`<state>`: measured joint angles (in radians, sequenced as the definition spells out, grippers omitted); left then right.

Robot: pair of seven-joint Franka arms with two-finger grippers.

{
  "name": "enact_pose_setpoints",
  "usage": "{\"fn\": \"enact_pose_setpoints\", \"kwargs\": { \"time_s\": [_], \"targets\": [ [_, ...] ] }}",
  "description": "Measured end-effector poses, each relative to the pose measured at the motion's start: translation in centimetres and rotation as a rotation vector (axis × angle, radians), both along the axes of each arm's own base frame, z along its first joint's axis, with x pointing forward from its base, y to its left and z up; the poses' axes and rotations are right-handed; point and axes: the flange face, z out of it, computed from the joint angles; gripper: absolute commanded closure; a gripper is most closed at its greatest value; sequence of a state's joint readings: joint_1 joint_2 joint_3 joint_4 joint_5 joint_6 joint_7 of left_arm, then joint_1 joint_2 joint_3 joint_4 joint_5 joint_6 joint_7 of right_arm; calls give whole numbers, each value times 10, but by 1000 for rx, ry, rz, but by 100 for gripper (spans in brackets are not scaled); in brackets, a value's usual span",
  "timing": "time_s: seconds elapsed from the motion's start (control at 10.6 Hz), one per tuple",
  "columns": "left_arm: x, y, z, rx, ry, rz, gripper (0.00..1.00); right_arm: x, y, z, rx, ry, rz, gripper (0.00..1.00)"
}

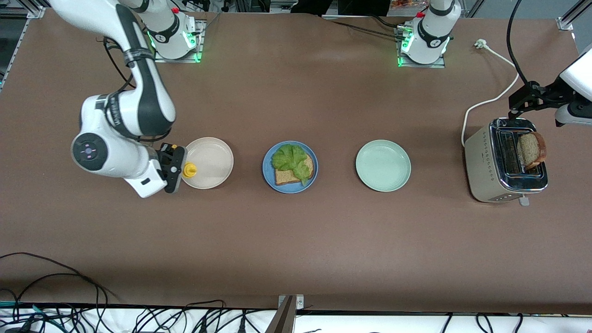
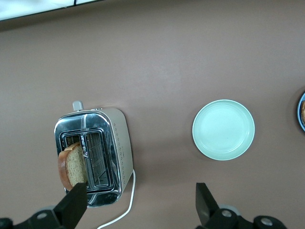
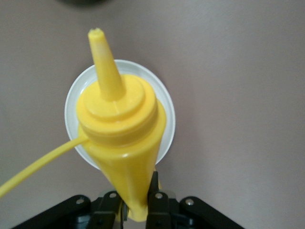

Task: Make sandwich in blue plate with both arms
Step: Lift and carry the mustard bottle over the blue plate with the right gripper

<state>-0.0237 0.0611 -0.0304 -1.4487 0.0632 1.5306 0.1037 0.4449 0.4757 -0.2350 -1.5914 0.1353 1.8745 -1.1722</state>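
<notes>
Blue plate [image 1: 267, 172] sits mid-tabletop between a beige plate [image 1: 216, 175] toward the right arm's end and a mint plate [image 1: 383, 165] toward the left arm's end. On the blue plate: one bread slice [image 1: 287, 175] with a lettuce leaf [image 1: 290, 158] laid over most of it, a corner of crust showing at the camera side. So the base and the greens look done; no top slice on yet. Second slice [image 1: 532, 149] stands in the toaster [image 1: 490, 178] at the left arm's end of the tabletop, sticking up out of one slot, tilted a little. Left hand [image 2: 141, 202] hangs over the toaster, fingers spread wide, holding nothing; in its wrist view one finger [image 2: 74, 205] lies just beside the slice, the other well clear over bare tabletop. Contact with the bread: cannot tell, looks apart. Right hand [image 3: 136, 210] is over the edge of the beige plate, clamped on the base of a yellow bottle [image 3: 119, 129], nozzle pointing up toward the wrist camera, with the plate beneath it. Whether any sauce has gone on the lettuce is not visible. Judgement: roughly past halfway. What is left appears to be lifting the toasted slice out, carrying it over the mint plate to the blue plate, and setting it on the lettuce; the bottle's part is unclear.
</notes>
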Motion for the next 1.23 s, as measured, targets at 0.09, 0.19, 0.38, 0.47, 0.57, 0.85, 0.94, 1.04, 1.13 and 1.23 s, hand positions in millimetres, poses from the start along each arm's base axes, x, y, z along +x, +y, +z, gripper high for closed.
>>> {"fn": "enact_pose_setpoints", "kwargs": {
  "time_s": [0.09, 0.19, 0.38, 0.47, 0.57, 0.85, 0.94, 1.04, 1.13, 1.23],
  "targets": [
    [0, 3, -1, 0, 2, 6, 0, 2, 19, 6, -48, -31, 11, 82],
    [0, 12, -3, 1, 6, 21, 0, 1, 40, 8, -97, -55, 14, 82],
    [0, 32, -6, 2, 13, 58, 0, -15, 95, 5, -227, -117, 12, 82],
    [0, 40, -6, 3, 13, 72, 0, -27, 123, 5, -292, -161, 30, 82],
    [0, 46, -6, 3, 13, 81, 0, -40, 151, 4, -356, -211, 48, 82],
    [-1, 60, -7, 52, 15, 100, 0, -84, 223, -15, -550, -349, 114, 82],
    [-1, 63, -8, 77, 19, 102, 0, -99, 246, -24, -611, -406, 157, 82],
    [-1, 64, -12, 88, 28, 102, 0, -112, 265, -31, -690, -449, 187, 82],
    [-1, 64, -18, 90, 39, 101, 0, -125, 285, -36, -775, -483, 208, 82],
    [0, 64, -25, 90, 48, 99, 0, -139, 305, -43, -865, -542, 226, 82]
  ]
}}
